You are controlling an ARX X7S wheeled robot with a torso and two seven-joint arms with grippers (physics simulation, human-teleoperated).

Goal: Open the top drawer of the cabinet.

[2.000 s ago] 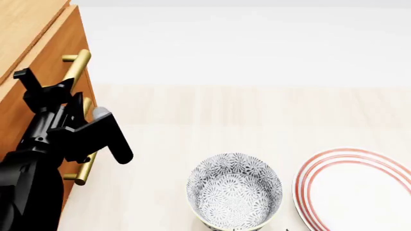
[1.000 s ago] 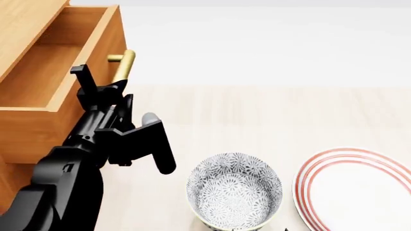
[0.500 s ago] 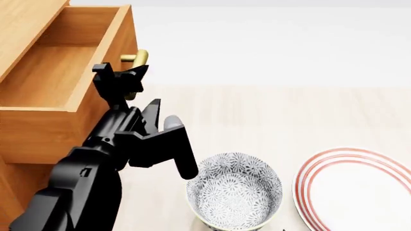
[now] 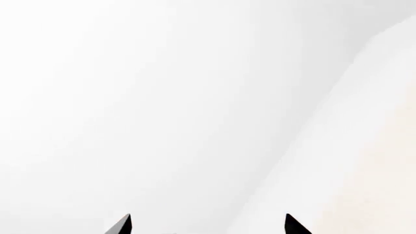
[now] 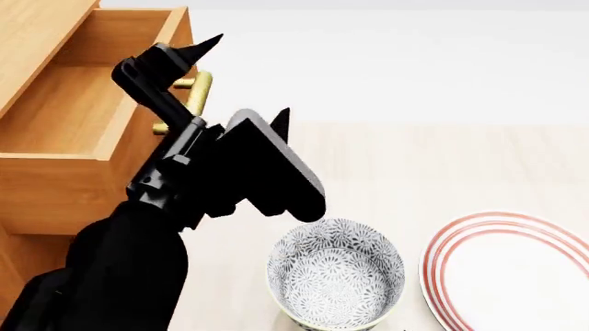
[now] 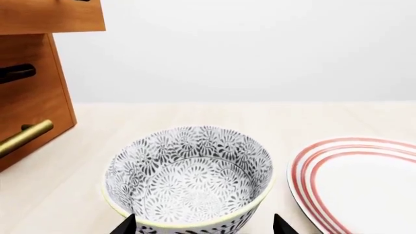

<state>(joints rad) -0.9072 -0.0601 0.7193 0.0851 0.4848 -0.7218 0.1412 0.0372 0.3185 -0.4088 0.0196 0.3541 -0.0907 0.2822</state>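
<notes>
The top drawer [image 5: 83,117] of the orange-brown cabinet [image 5: 37,41] stands pulled out, its plain wood inside showing. Its brass bar handle [image 5: 195,84] is free. My left gripper [image 5: 247,77] is open and empty, raised above and just right of the handle, touching nothing. In the left wrist view this gripper [image 4: 206,225] shows only two fingertips wide apart against white. The right wrist view shows the drawer's front [image 6: 52,17] overhanging the cabinet [image 6: 26,92] and a lower brass handle [image 6: 23,137]. My right gripper [image 6: 203,226] is open, close to a patterned bowl.
A black-and-white patterned bowl [image 5: 336,279] stands on the pale floor in front of me, also in the right wrist view [image 6: 188,175]. A white plate with red rings [image 5: 511,276] lies to its right, also in the right wrist view [image 6: 364,180].
The top drawer went from shut to pulled well out. My left gripper then let go of the brass handle, rose and tilted up away from it.
</notes>
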